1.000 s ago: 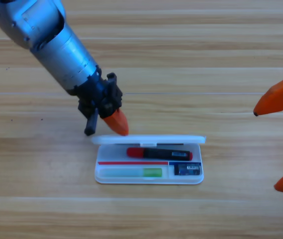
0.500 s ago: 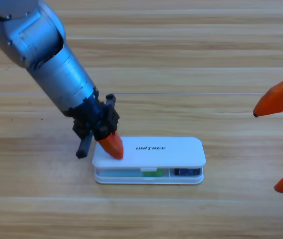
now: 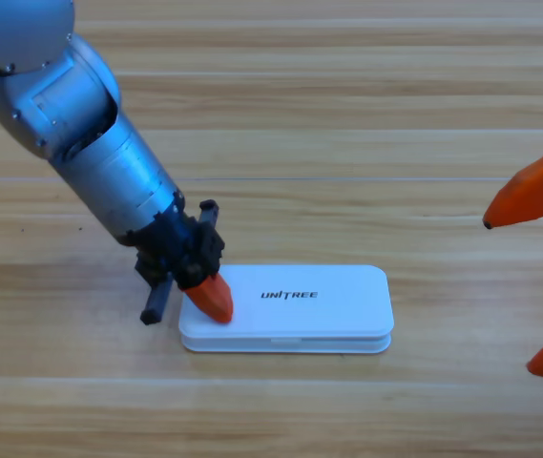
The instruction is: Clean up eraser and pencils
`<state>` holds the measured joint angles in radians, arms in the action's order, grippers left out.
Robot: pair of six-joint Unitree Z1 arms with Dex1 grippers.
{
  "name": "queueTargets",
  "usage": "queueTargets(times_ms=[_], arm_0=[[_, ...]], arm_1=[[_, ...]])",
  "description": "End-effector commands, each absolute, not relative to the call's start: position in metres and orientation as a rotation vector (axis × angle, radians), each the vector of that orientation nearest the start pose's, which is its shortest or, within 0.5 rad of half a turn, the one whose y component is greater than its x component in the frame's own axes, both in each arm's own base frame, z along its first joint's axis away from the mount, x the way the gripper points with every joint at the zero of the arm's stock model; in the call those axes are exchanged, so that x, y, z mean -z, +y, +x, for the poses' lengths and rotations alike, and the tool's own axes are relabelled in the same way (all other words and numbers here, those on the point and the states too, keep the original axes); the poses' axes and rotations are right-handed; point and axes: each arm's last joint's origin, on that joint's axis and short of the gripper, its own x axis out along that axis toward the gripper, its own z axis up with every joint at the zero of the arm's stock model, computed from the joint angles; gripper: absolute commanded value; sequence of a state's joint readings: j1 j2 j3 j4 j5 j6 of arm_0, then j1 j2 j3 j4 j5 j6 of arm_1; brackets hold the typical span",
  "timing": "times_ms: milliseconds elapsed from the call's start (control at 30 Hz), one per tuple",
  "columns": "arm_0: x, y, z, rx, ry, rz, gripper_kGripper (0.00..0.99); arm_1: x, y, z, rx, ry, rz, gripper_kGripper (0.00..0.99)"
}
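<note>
High view: left gripper on closed case.

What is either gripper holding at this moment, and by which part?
Nothing is held. The left gripper presses its orange tip down on the left end of the closed white case's lid. The right gripper waits at the right edge with nothing between its open jaws.

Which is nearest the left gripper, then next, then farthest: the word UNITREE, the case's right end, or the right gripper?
From the left gripper, at the white case left end:
1. The word UNITREE, mid-lid.
2. The case's right end.
3. The right gripper, at the picture's right edge.
</note>
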<state>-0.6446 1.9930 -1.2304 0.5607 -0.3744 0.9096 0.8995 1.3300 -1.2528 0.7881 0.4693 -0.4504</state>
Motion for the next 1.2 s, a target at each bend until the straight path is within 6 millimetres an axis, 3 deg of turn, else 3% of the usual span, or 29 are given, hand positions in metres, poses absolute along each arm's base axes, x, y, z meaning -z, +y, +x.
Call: queueTargets(times_ms=[33, 333, 467, 533, 600, 633, 700, 733, 767, 867, 967, 1067, 1200], arm_0=[[-0.183, -0.243, 0.274, 1.464, 0.903, 0.914, 0.000], [-0.171, -0.248, 0.272, 1.470, 0.906, 0.927, 0.000], [-0.174, -0.247, 0.271, 1.465, 0.901, 0.931, 0.000], [-0.190, -0.246, 0.270, 1.453, 0.887, 0.927, 0.000], [-0.221, -0.244, 0.268, 1.439, 0.862, 0.933, 0.000], [-0.242, -0.242, 0.266, 1.431, 0.842, 0.933, 0.071], [-0.291, -0.236, 0.260, 1.407, 0.778, 0.937, 0.680], [-0.315, -0.232, 0.256, 1.388, 0.746, 0.934, 0.871], [-0.337, -0.227, 0.250, 1.375, 0.707, 0.932, 0.937], [-0.389, -0.212, 0.232, 1.347, 0.623, 0.907, 0.982], [-0.416, -0.199, 0.210, 1.347, 0.578, 0.853, 0.980], [-0.425, -0.204, 0.180, 1.426, 0.536, 0.839, 0.986], [-0.416, -0.217, 0.155, 1.553, 0.530, 0.859, 0.990]], arm_1=[[-0.386, 0.186, 0.124, -1.462, 0.659, -0.542, 0.945], [-0.386, 0.186, 0.125, -1.462, 0.661, -0.541, 0.945], [-0.385, 0.187, 0.125, -1.464, 0.662, -0.542, 0.945], [-0.386, 0.187, 0.125, -1.464, 0.660, -0.542, 0.945], [-0.386, 0.186, 0.125, -1.462, 0.661, -0.541, 0.945], [-0.386, 0.186, 0.125, -1.462, 0.661, -0.541, 0.945], [-0.385, 0.187, 0.125, -1.464, 0.662, -0.542, 0.945], [-0.385, 0.187, 0.125, -1.464, 0.662, -0.542, 0.945], [-0.385, 0.187, 0.125, -1.464, 0.662, -0.542, 0.945], [-0.385, 0.187, 0.125, -1.464, 0.662, -0.542, 0.945], [-0.386, 0.187, 0.125, -1.464, 0.660, -0.542, 0.945], [-0.385, 0.187, 0.125, -1.464, 0.662, -0.542, 0.945], [-0.385, 0.187, 0.125, -1.462, 0.662, -0.541, 0.945]])
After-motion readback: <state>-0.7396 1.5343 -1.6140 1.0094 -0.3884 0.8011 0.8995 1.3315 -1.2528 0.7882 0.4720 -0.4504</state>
